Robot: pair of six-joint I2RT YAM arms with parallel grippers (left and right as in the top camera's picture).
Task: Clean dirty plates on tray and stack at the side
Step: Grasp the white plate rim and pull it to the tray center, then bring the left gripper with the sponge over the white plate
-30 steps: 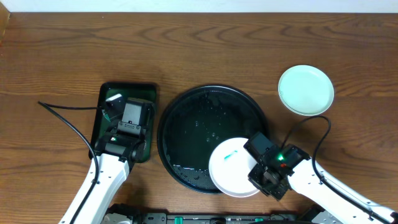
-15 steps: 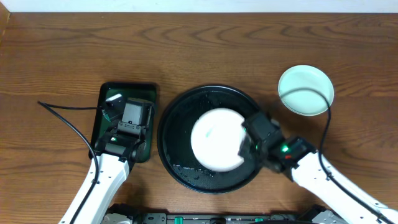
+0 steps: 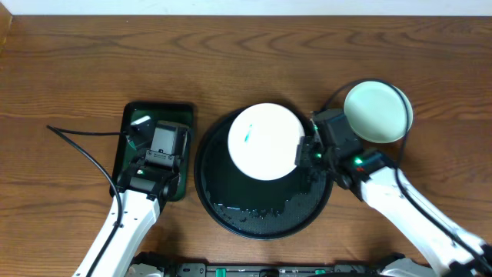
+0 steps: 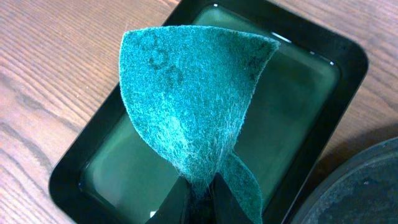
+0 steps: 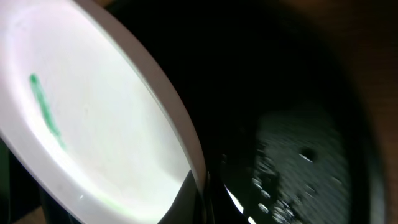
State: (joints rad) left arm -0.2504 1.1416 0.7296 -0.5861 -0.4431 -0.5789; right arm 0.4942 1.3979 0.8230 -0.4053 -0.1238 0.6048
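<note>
while the right tool [image 3: 302, 151] grips the marked white plate [image 3: 265, 141] by its right rim over the round tray [image 3: 238, 219], the left tool [image 4: 200, 190], pinching the green pad [image 4: 186, 106], hangs to the plate's left, well placed to scrub.

Dark wood-grain table [image 3: 254, 61]; pale wall strip along top edge.

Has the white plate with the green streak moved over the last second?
Yes. Gripped by the right end effector, the white plate went from the round black tray's near-right rim up to its far rim, slightly leftward.
</note>
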